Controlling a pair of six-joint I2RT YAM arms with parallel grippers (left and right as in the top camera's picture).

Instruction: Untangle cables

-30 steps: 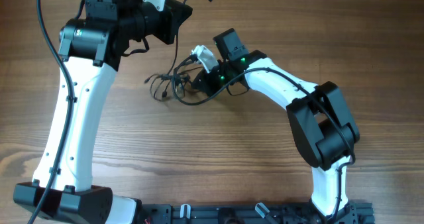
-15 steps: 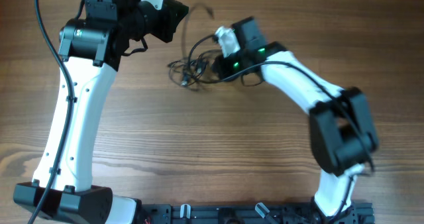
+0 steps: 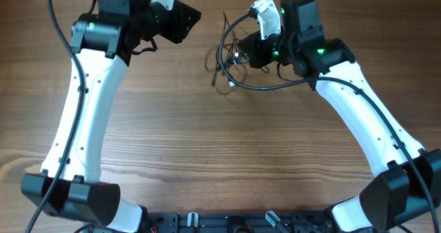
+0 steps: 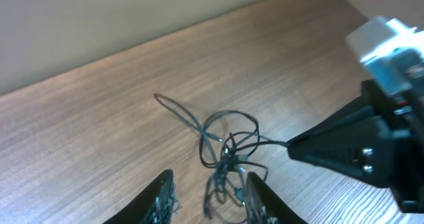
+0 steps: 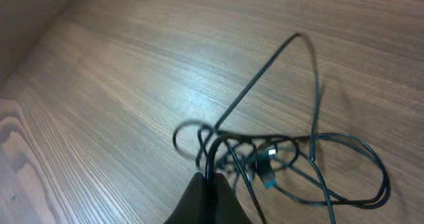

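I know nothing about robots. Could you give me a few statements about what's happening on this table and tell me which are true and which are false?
1. The right gripper is pinching a strand of the cables. True.
2. The left gripper is clamped on the cables. False: its fingers stand apart with nothing between them, and the bunch lies beyond them.
3. The cables are knotted together in the middle, with loops sticking out. True.
4. The cables are bright red. False: they are thin black wires.
5. The table is bare shiny metal. False: it has a brown wood-grain surface.
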